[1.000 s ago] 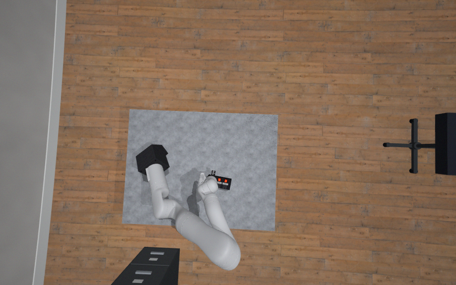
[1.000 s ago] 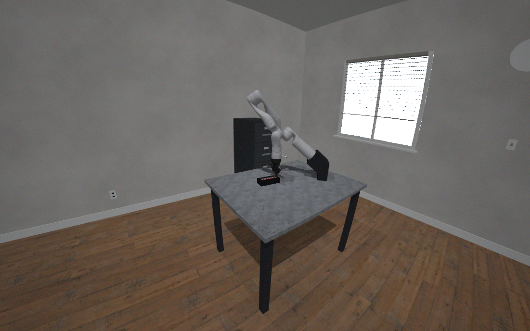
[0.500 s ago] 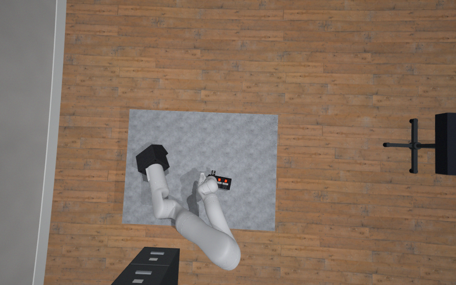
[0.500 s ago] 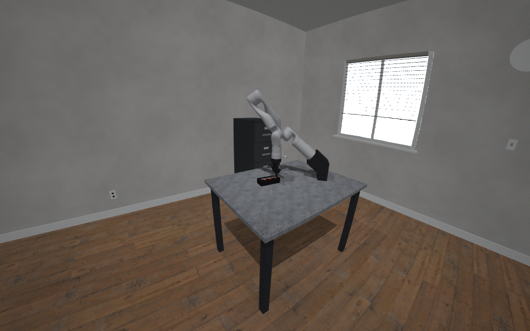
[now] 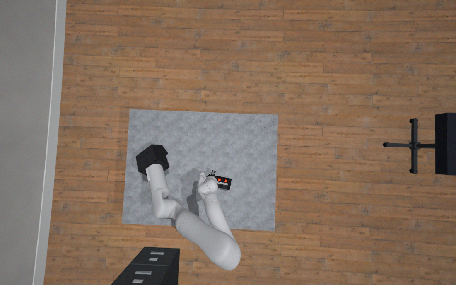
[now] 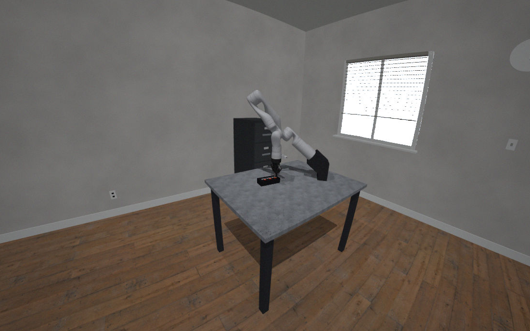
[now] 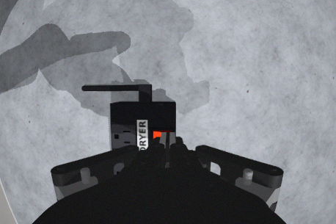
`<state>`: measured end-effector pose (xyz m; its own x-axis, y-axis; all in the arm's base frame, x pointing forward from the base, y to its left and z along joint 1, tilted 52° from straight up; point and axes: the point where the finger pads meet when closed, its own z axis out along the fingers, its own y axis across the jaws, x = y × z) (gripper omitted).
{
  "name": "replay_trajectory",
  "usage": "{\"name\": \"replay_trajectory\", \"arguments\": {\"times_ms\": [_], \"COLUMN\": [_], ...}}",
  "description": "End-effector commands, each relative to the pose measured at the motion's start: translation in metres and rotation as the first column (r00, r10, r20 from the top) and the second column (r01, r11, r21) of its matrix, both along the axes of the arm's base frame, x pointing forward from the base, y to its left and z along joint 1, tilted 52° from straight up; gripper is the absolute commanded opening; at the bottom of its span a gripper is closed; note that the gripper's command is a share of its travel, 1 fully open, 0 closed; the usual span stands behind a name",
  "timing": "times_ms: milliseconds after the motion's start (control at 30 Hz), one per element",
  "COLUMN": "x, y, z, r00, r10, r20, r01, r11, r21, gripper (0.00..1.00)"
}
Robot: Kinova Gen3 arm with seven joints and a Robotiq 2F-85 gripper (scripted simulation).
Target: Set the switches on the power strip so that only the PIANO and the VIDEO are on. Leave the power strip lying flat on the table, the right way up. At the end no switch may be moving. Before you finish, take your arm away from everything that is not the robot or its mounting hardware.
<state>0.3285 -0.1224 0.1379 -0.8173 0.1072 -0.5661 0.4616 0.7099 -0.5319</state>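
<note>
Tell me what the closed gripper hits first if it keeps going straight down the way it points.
Probably the black rectangular power strip: the shut gripper points down at its end near the DRYER label, by an orange switch. Remaining gap unclear.

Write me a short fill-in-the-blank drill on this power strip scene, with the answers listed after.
1. The gripper's fingers are ____.
2. The label legible in the wrist view reads ____.
3. In the top view, ____ red-lit switches show on the power strip.
4. The power strip lies on the grey ____.

Answers: shut; DRYER; two; table
</note>
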Motion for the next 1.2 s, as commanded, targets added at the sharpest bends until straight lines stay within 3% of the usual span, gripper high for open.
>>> {"name": "replay_trajectory", "arguments": {"times_ms": [0, 1167], "x": [0.0002, 0.0031], "y": [-0.0003, -0.0058], "z": [-0.0003, -0.0053], "r00": [1.000, 1.000], "r10": [0.000, -0.001], "r20": [0.000, -0.001], "r01": [0.000, 0.001], "r11": [1.000, 1.000], "r21": [0.000, -0.001], "gripper": [0.00, 0.00]}}
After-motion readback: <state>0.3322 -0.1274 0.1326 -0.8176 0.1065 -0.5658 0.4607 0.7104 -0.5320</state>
